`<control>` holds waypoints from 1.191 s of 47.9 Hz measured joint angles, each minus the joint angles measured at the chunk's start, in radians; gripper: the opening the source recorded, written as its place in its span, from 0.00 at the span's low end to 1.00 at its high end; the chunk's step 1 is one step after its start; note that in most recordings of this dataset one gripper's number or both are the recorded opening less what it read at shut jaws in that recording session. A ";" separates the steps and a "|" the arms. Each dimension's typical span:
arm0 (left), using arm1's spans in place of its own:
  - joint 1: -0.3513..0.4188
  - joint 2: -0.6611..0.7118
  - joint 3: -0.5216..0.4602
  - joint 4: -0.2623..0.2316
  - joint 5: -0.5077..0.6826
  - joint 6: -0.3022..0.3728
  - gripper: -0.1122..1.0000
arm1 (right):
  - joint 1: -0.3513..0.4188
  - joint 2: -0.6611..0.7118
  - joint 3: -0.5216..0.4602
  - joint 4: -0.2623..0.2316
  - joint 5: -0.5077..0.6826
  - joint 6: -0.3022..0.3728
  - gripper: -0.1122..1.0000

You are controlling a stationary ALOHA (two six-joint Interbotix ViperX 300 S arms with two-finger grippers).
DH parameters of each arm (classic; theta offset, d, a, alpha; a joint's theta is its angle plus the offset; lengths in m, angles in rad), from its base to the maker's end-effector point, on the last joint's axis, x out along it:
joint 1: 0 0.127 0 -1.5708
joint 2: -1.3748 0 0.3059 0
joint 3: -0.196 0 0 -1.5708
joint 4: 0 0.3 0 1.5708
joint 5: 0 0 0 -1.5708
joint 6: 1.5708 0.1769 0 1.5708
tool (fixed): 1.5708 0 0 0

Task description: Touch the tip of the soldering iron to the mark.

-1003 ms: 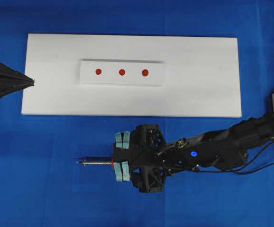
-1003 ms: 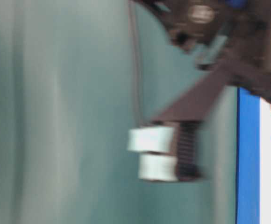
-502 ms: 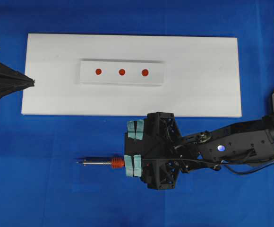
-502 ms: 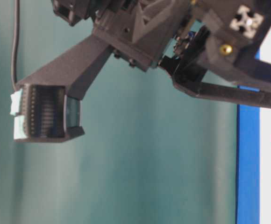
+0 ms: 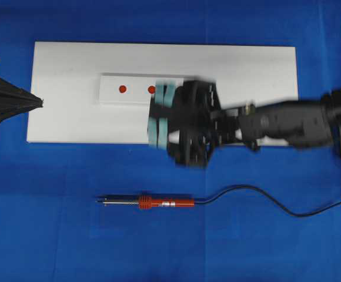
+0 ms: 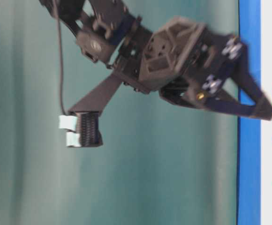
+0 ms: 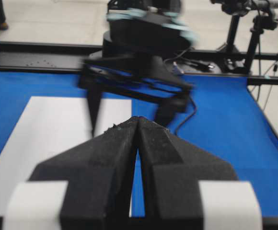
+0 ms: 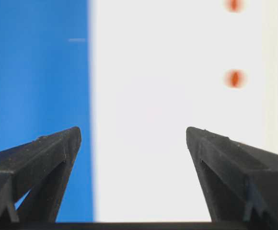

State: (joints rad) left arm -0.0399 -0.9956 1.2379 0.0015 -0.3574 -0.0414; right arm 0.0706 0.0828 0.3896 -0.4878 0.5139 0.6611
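Jaws spread wide and empty, the right gripper (image 5: pixel 156 114) hovers blurred over the white board (image 5: pixel 70 117), hiding one mark; soldering iron (image 5: pixel 153 203) lies loose.

1. The bench (image 5: pixel 41 235) is covered in plain bright blue.
2. The board (image 5: pixel 70 117) is plain white; its raised strip (image 5: pixel 114 97) carries round red dots (image 5: pixel 122 89).
3. The soldering iron (image 5: pixel 159 202) has an orange-red ribbed handle, silver shaft and black cord (image 5: pixel 264 197).
4. The right pincer (image 5: pixel 159 114) is black with pale teal pads.
5. The left pincer (image 5: pixel 38 103) is black.
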 measured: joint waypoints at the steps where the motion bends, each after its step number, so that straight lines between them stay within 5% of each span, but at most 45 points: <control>1: 0.000 0.000 0.000 0.000 0.002 0.000 0.10 | -0.017 -0.003 0.002 0.000 -0.003 -0.011 0.91; 20: 0.000 -0.002 0.000 -0.002 0.006 0.000 0.10 | -0.091 -0.098 0.084 0.018 -0.048 -0.064 0.91; 57: 0.000 -0.002 -0.002 -0.002 0.008 0.002 0.10 | -0.106 -0.951 0.604 0.011 -0.133 -0.072 0.88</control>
State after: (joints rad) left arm -0.0399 -0.9971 1.2364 0.0000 -0.3497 -0.0399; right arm -0.0353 -0.8682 0.9940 -0.4771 0.3804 0.5890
